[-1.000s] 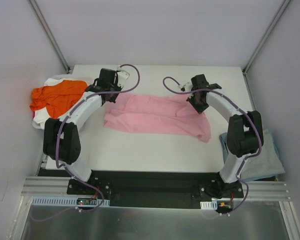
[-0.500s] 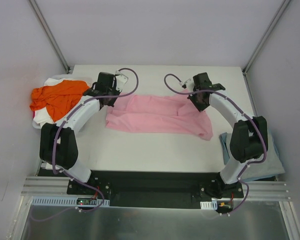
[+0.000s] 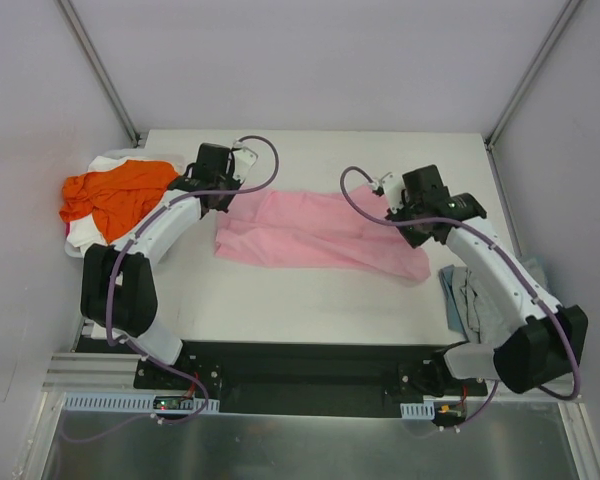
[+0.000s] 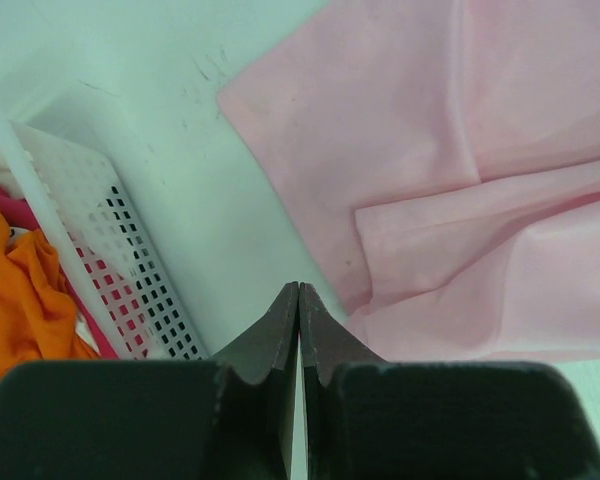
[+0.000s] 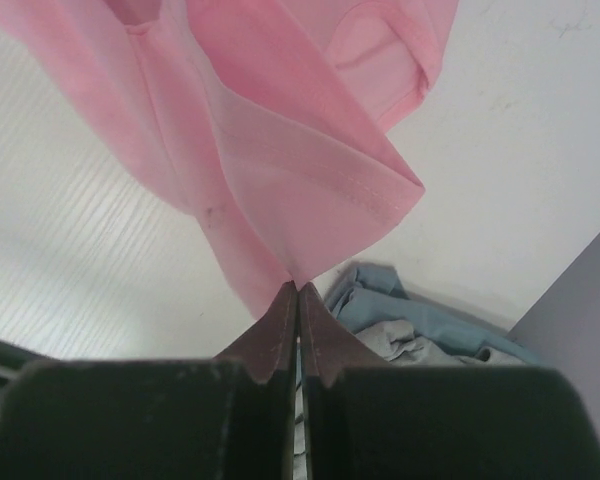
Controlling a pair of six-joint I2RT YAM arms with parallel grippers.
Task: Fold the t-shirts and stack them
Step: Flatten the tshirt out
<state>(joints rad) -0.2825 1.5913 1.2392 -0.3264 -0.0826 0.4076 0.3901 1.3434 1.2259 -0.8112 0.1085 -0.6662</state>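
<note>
The light pink t-shirt lies spread across the middle of the table. My left gripper is shut and empty at the shirt's far left corner; in the left wrist view its tips hang over bare table just left of the pink cloth. My right gripper is shut on the pink shirt's right end; the cloth runs out from its tips. The orange t-shirt is heaped at the left. The grey-blue t-shirt lies crumpled at the right edge, also in the right wrist view.
A white perforated basket holds the orange shirt at the table's left edge, with white cloth under it. White walls and metal corner posts enclose the table. The right arm reaches over the grey-blue shirt.
The right arm has swung right and nearer with the pink shirt's end, and the shirt has slid a little to the right. The left gripper has barely moved.
</note>
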